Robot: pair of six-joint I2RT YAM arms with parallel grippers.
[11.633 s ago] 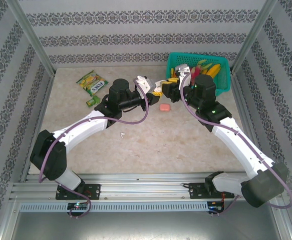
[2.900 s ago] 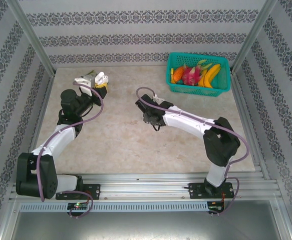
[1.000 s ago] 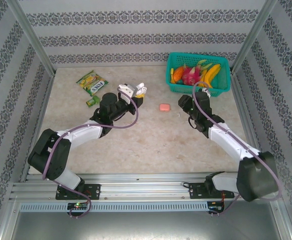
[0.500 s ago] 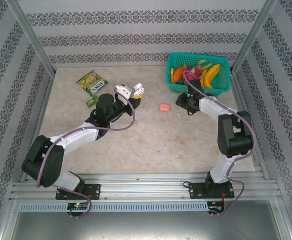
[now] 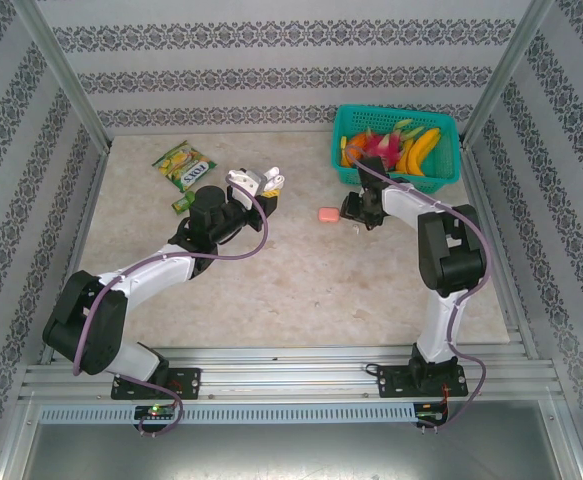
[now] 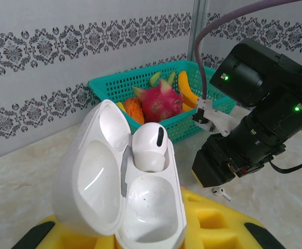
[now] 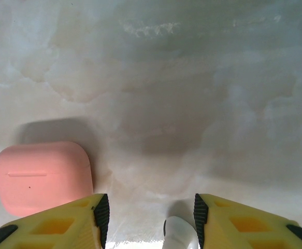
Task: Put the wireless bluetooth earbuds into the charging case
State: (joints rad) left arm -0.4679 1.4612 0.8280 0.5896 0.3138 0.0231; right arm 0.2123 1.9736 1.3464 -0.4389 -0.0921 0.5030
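My left gripper [image 5: 260, 183] is shut on an open white charging case [image 6: 135, 197] and holds it above the table with the lid tipped back. One white earbud [image 6: 149, 146] sits in the case's upper socket, while the lower socket [image 6: 151, 205] is bare. A second white earbud [image 7: 181, 236] lies on the table between the spread yellow fingers of my open right gripper [image 7: 149, 218], closer to the right-hand finger and touching neither. In the left wrist view that earbud [image 6: 223, 194] lies just under the right gripper's black body [image 6: 233, 161]. A closed coral-pink case [image 5: 327, 214] rests just left of the right gripper [image 5: 355, 212].
A teal basket [image 5: 449, 150] of toy fruit stands at the back right, close behind the right gripper. A snack packet [image 5: 184, 165] and a small green sachet [image 5: 181, 204] lie at the back left. Patterned walls ring the marble table [image 5: 301, 280].
The right arm has lowered its gripper to beside the pink case, down over the loose earbud. The left gripper has drifted slightly left, the white case still in it.
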